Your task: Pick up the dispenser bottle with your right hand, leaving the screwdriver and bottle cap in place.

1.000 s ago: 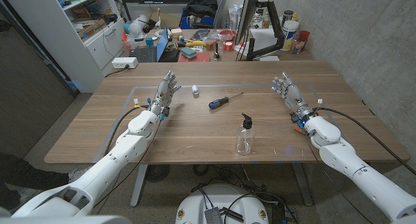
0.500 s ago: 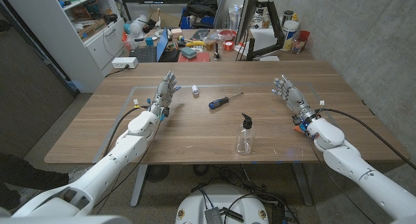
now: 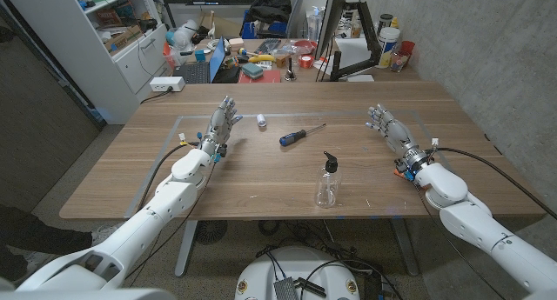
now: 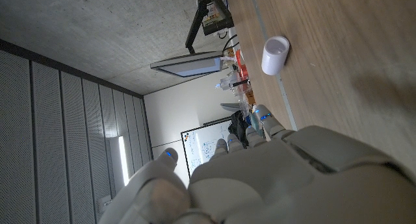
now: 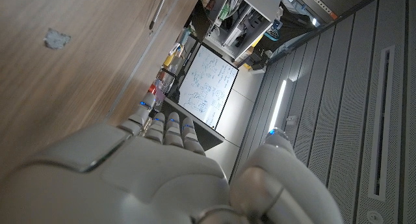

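Observation:
A clear dispenser bottle [image 3: 327, 183] with a black pump top stands upright near the table's front middle. Behind it and a little left lies a blue-handled screwdriver [image 3: 299, 134]. A small white bottle cap [image 3: 261, 120] [image 4: 275, 54] sits further left and back. My right hand [image 3: 388, 127] [image 5: 162, 165] is at the right side of the table, fingers extended and holding nothing, well to the right of the bottle. My left hand [image 3: 221, 125] [image 4: 260, 172] stays on the left side with fingers extended and empty, just left of the cap.
The wooden table [image 3: 261, 174] carries faint tape lines. Behind its far edge stand cluttered benches, a white shelf unit [image 3: 122, 39] at left and a black monitor arm [image 3: 352, 48]. A concrete wall runs along the right.
My right forearm has shifted slightly toward the front right, and the hand has turned a little. The left hand, bottle, screwdriver and cap have stayed put.

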